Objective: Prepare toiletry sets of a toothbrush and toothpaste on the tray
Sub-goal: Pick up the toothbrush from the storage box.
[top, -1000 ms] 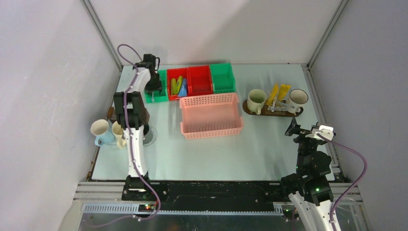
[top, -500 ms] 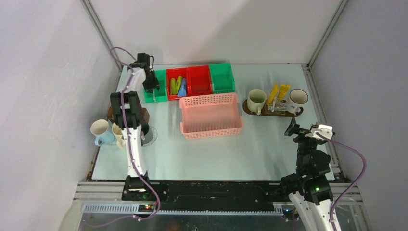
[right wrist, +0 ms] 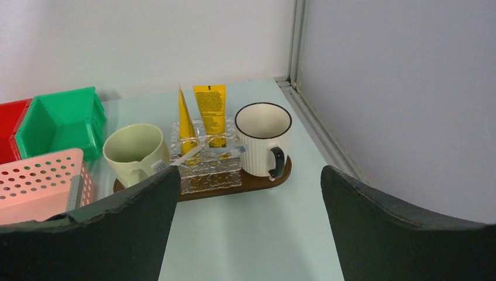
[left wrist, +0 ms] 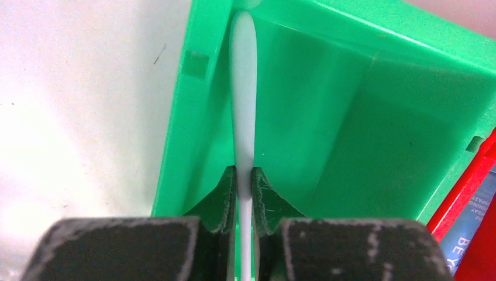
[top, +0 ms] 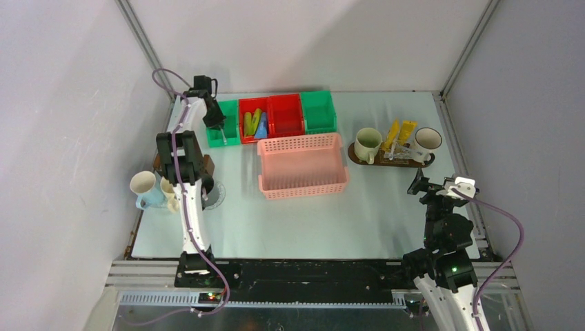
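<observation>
Pale grey walls enclosed a light bench [top: 386, 221]. A pink lattice basket [top: 303, 165] sat at its middle, and behind it ran a row of green and red bins.

At the right stood the brown oval tray [right wrist: 257, 182]. It carried a pale green mug [right wrist: 135, 153], a white mug with a dark rim [right wrist: 263, 139] and, between them, two yellow tubes [right wrist: 210, 114] upright in a clear patterned holder [right wrist: 205, 170]. The brushes there were too faint to count.

At the left edge, the left arm partly hid a cream mug [top: 169, 189] and a clear disc [top: 214, 196].

The left gripper [left wrist: 244, 178] reached into the leftmost green bin [left wrist: 351, 117], its fingers pinched tight on the thin pale handle of a toothbrush [left wrist: 243, 88], whose lower end was cut off between them. The right gripper [right wrist: 248, 199] hung near the tray, spread wide and holding nothing.
</observation>
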Available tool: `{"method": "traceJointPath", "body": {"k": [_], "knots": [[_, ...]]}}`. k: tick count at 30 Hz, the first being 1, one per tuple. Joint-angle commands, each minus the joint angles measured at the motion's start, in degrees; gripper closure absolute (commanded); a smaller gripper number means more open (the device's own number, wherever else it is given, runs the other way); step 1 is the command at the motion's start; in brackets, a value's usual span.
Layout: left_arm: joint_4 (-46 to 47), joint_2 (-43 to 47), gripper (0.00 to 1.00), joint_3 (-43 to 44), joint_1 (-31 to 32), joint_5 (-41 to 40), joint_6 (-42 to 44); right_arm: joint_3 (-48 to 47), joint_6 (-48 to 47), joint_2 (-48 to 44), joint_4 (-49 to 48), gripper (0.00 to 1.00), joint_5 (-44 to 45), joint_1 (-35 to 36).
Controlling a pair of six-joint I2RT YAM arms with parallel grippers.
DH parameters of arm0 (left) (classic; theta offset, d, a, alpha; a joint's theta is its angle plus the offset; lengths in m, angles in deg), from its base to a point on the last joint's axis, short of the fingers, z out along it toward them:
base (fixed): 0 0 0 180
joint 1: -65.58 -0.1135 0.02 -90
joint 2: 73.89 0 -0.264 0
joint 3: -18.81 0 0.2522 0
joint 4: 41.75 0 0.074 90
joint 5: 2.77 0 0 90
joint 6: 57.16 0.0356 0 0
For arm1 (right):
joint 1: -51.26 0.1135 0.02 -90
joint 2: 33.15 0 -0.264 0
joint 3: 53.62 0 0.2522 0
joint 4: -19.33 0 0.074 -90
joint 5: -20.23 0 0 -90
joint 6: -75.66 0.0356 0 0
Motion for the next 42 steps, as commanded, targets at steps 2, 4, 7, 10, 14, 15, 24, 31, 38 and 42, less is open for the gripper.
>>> {"method": "traceJointPath", "body": {"k": [2,4,7,10,14,15,24,31,38,42], "knots": [[1.4,2.5,0.96,2.1,-0.3,0.0,-0.7,-0.6,-0.5,0.9,-1.2,0.08,-0.7,-0.3],[0.6,3.9,0.99,2.0,-0.3,0.3,-0.4,-0.6,-0.3,0.9,-1.3,0.08,-1.1,-0.3],[-0.3,6.4,1.0,1.6,-0.3,0.8,0.1,-0.6,0.1,0.8,-1.4,0.08,-1.7,-0.3],[-1.7,9.9,1.0,0.3,-0.2,2.7,0.4,-0.6,0.6,0.5,-1.5,0.08,-2.1,-0.2],[-4.0,14.9,1.0,-2.0,0.0,4.5,1.0,-0.6,1.4,0.1,-1.8,0.08,-1.9,-0.3],[-4.5,16.6,1.0,-2.5,0.0,4.8,1.2,-0.6,1.6,-0.3,-1.9,0.08,-2.1,-0.3],[-11.0,29.8,1.0,-12.7,-0.1,7.2,4.2,-0.7,1.9,-2.2,-2.0,0.08,0.0,3.7],[-13.6,43.9,1.0,-23.1,-1.6,0.1,5.1,-0.7,1.9,-4.7,-2.0,0.09,3.2,10.3],[-14.2,58.7,1.0,-36.3,-7.4,-3.6,4.4,-0.1,0.9,-8.4,-3.0,0.09,6.1,16.5],[-14.7,64.7,1.0,-40.9,-13.1,-3.2,3.7,0.6,0.0,-9.7,-4.2,0.08,7.9,19.9]]}}
